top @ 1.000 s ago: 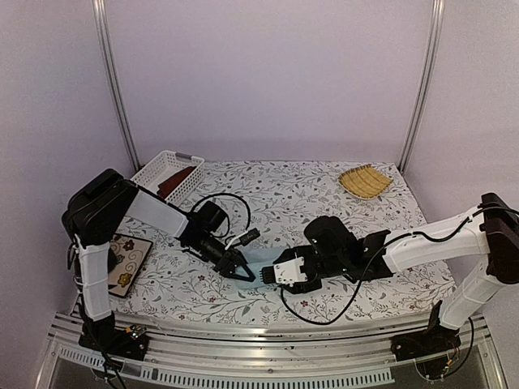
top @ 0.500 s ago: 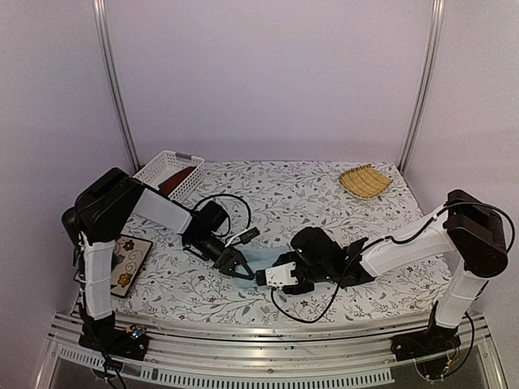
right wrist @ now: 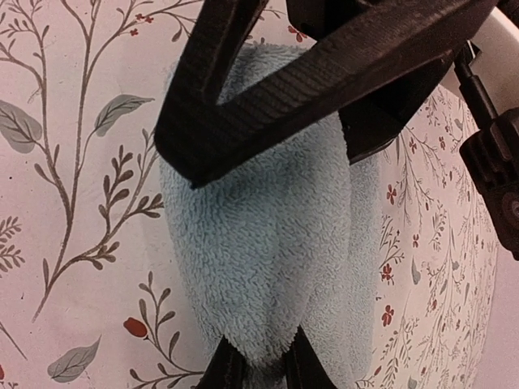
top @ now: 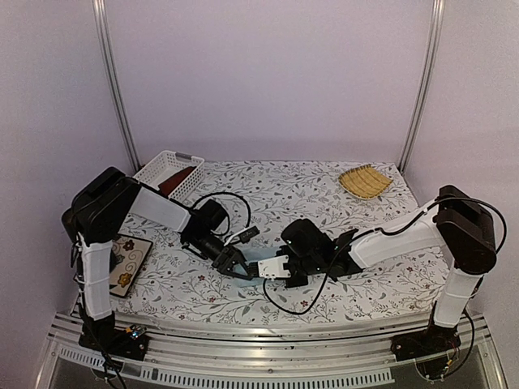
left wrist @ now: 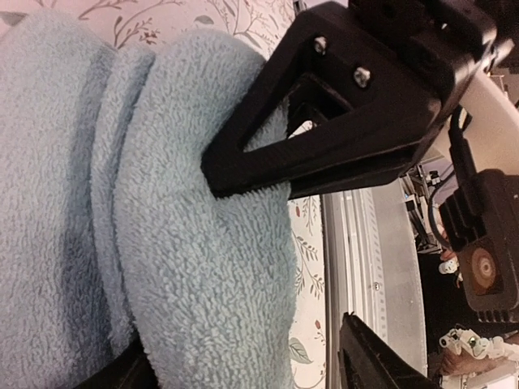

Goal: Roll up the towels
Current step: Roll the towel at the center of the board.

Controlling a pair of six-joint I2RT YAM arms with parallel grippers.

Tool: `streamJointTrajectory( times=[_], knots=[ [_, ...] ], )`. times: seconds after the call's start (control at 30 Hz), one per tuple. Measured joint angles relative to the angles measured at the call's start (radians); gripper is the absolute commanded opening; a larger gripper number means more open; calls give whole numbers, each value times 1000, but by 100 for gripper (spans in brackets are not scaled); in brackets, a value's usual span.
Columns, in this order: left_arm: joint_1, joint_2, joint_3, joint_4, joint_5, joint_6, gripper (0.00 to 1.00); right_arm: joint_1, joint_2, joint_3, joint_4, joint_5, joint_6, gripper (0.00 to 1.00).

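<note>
The light blue towel (top: 250,265) lies rolled up on the floral tablecloth, near the front, between both grippers. In the left wrist view the light blue towel (left wrist: 162,203) fills the left side. My left gripper (left wrist: 243,374) is open: one finger lies against the roll and the other finger (left wrist: 369,361) stands clear of it. My right gripper (right wrist: 259,369) is shut on the near end of the light blue towel (right wrist: 268,243). From above, the left gripper (top: 233,266) and right gripper (top: 264,270) almost meet. The rust-red towel (top: 174,180) lies in the basket.
A white basket (top: 159,167) stands at the back left. The yellow bamboo mat (top: 364,181) lies at the back right. A patterned tile (top: 123,263) sits on the cloth at the left. The table's metal front rail (left wrist: 365,243) runs close by the roll.
My right arm has slid left up to the towel and its jaws have closed on the roll's end. The left gripper's jaws have spread wider.
</note>
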Motion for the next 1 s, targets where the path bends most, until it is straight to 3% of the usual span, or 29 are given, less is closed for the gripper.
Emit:
streamJointTrajectory(
  times=[0.2, 0.23, 0.27, 0.6, 1.0],
  knots=[
    [-1, -64, -13, -10, -100, 0, 85, -10, -2, 4, -34, -53, 14, 11],
    [-1, -77, -16, -10, -124, -2, 95, -11, -3, 4, -37, -62, 16, 11],
    [0, -90, -20, -10, -145, -3, 96, -12, -4, 4, -40, -68, 17, 11],
    [14, -262, -98, -2, -332, -19, 97, -23, -4, 13, -71, -105, 39, 12],
    [16, -618, -354, 142, -542, 2, 97, -101, 36, 164, -267, -275, 98, 12]
  ],
)
